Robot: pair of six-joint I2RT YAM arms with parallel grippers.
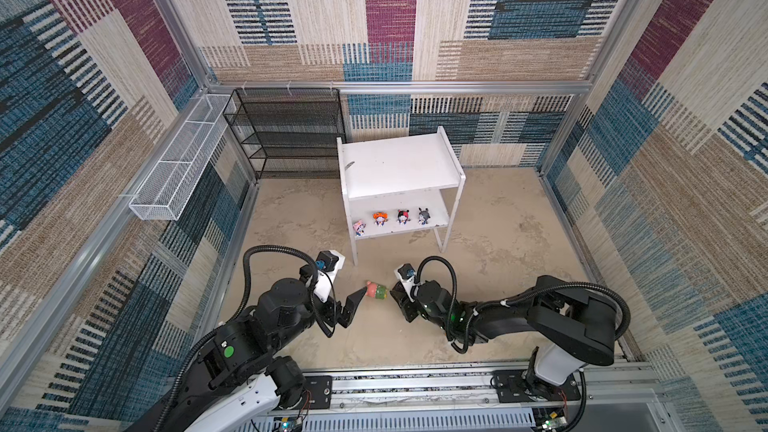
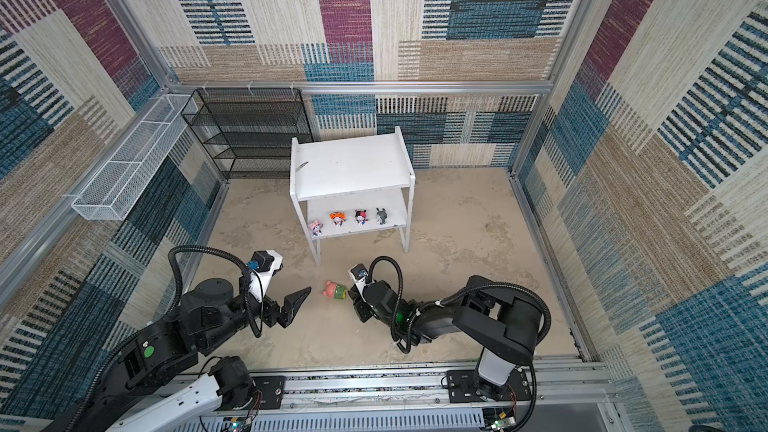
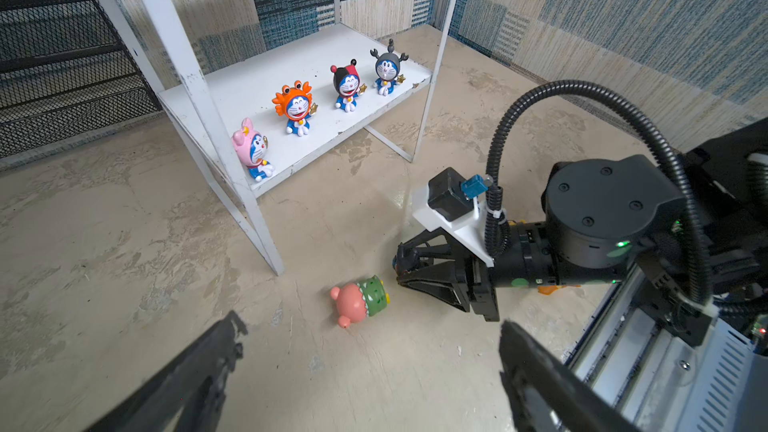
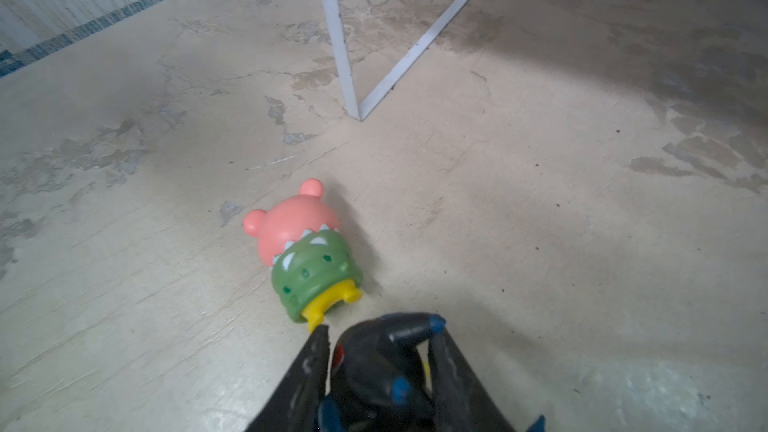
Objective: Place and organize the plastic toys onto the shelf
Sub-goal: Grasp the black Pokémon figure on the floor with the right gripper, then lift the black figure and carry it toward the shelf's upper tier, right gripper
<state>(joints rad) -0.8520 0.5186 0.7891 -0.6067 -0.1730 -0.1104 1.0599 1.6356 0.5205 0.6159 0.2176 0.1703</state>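
Note:
The white shelf [image 1: 399,164] [image 2: 353,164] stands at the back, and several tiny big-headed toys [image 1: 390,218] [image 3: 296,108] sit in a row on its lower board. A pink-and-green toy [image 1: 377,290] [image 2: 335,290] [image 3: 360,301] [image 4: 307,251] lies on its side on the floor between my grippers. My left gripper [image 1: 353,307] [image 3: 370,326] is wide open just left of it and holds nothing. Right of it, my right gripper [image 1: 397,290] [image 4: 380,332] has its jaws closing around a black-hooded toy [image 4: 374,363] with blue tips.
A black mesh rack [image 1: 286,130] stands against the back wall, left of the shelf. A white wire basket [image 1: 178,160] hangs on the left wall. The shelf's thin front legs [image 4: 345,56] stand close behind the fallen toy. A metal rail [image 1: 415,384] runs along the front.

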